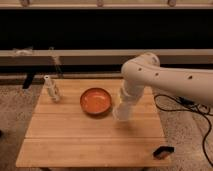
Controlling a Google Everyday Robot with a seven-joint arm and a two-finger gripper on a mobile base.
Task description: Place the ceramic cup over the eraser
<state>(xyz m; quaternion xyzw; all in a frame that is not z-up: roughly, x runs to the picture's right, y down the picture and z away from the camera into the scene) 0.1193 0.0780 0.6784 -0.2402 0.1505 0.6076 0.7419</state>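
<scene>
Orange bowl [96,101] beside gripper [123,107] w/ ceramic cup [121,115]

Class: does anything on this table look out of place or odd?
A small dark object sits at the table's front right corner, seemingly overhanging the edge. The gripper hangs well above the table beside the orange bowl; nothing looks spilled.

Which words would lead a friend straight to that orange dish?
On the wooden table, look just back of centre: the orange bowl sits immediately left of the robot's shut gripper, which hangs well above the tabletop. It is the only round, orange thing there; the slim white bottle at far left is tall and pale.
</scene>
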